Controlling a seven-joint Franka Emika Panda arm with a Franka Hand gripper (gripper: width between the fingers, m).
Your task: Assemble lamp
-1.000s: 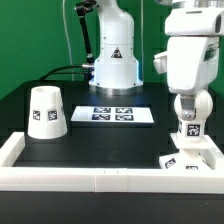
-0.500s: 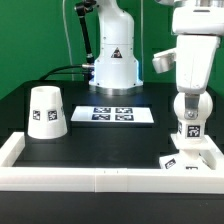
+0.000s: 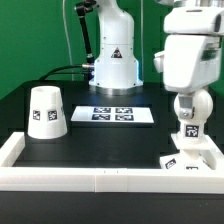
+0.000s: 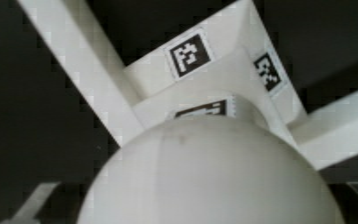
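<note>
Seating Bulb on Base Is Step in Hand

Clenched on the white round-headed plastic bulb (image 3: 188, 129), the pincer (image 3: 188, 117) holds it upright in the small square white base (image 3: 188, 160), which sits in the corner of the walled black surface (image 3: 110, 142) at the exterior view's right. The next move likely calls for twisting. The white tapered cup-like shade (image 3: 46, 110) stands mouth-down, well apart, its contents unseen.

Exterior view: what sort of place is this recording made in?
Probably a robotics lab test bench: a black tabletop fenced by a low white rail, a flat white marker board with printed tags lying on it, and a plain green backdrop.
</note>
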